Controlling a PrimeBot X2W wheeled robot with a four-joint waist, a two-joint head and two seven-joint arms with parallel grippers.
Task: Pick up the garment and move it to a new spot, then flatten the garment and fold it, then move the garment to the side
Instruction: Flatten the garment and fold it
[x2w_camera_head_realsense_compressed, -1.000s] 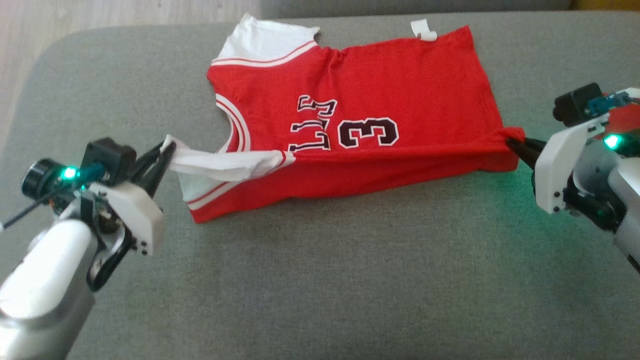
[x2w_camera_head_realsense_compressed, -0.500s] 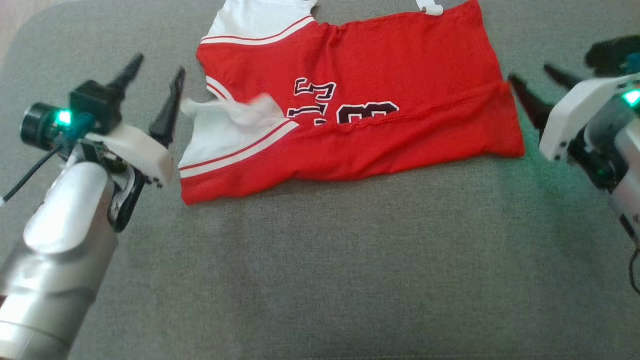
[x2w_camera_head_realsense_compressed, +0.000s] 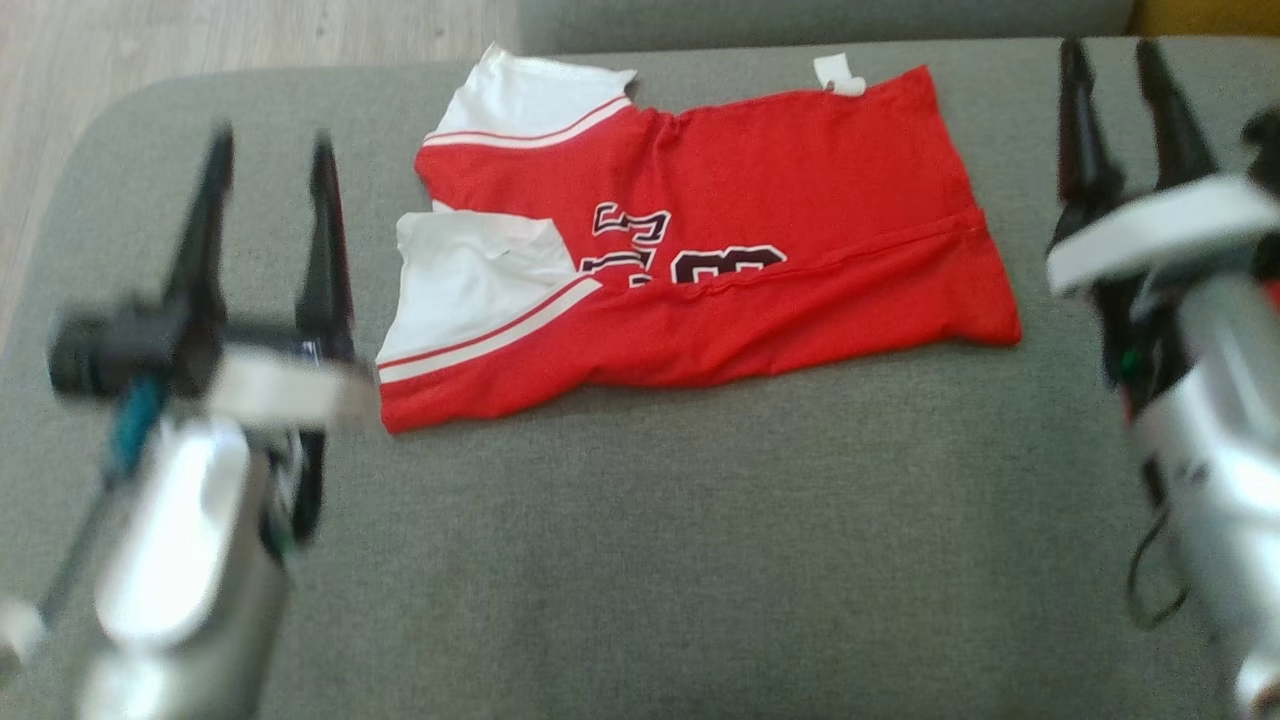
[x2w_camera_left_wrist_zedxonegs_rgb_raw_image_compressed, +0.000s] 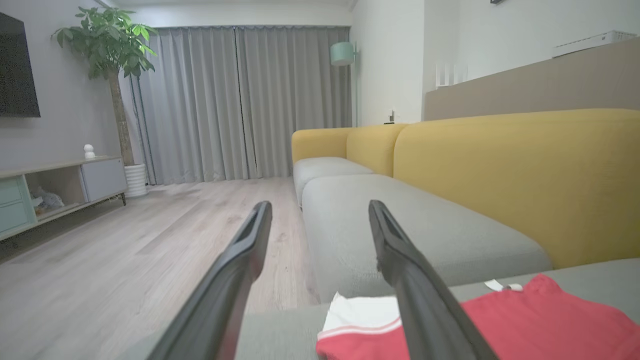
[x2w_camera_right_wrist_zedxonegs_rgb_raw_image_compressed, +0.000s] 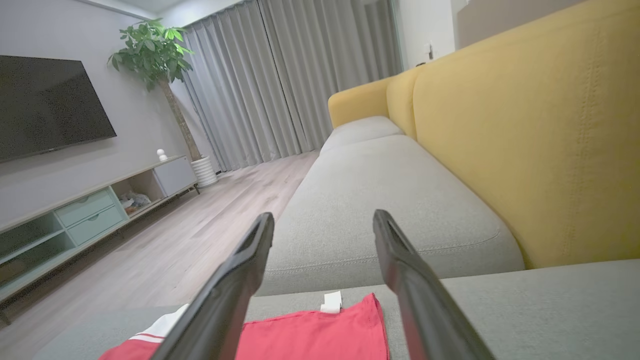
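The garment (x2w_camera_head_realsense_compressed: 700, 250) is a red jersey with white sleeves and dark lettering, lying folded lengthwise on the grey cushion (x2w_camera_head_realsense_compressed: 650, 550). To its left my left gripper (x2w_camera_head_realsense_compressed: 270, 150) stands open and empty, fingers pointing up the head view. At the right my right gripper (x2w_camera_head_realsense_compressed: 1115, 60) is raised beside the jersey's hem end, open and empty too. The left wrist view has the garment (x2w_camera_left_wrist_zedxonegs_rgb_raw_image_compressed: 525, 325) low right, beyond the open left gripper (x2w_camera_left_wrist_zedxonegs_rgb_raw_image_compressed: 320, 210). Low in the right wrist view, the garment (x2w_camera_right_wrist_zedxonegs_rgb_raw_image_compressed: 310, 335) lies under the open right gripper (x2w_camera_right_wrist_zedxonegs_rgb_raw_image_compressed: 324, 220).
The grey cushion's edge and the wooden floor (x2w_camera_head_realsense_compressed: 200, 40) lie at the far left. A yellow sofa back (x2w_camera_right_wrist_zedxonegs_rgb_raw_image_compressed: 525, 150) rises beyond the cushions. A TV unit (x2w_camera_right_wrist_zedxonegs_rgb_raw_image_compressed: 75, 215), a plant (x2w_camera_left_wrist_zedxonegs_rgb_raw_image_compressed: 110, 45) and curtains (x2w_camera_left_wrist_zedxonegs_rgb_raw_image_compressed: 240, 100) stand across the room.
Both grippers let go of the garment, opened and lifted away from it. The near half of the jersey now lies folded over the lettering. The head camera also shifted.
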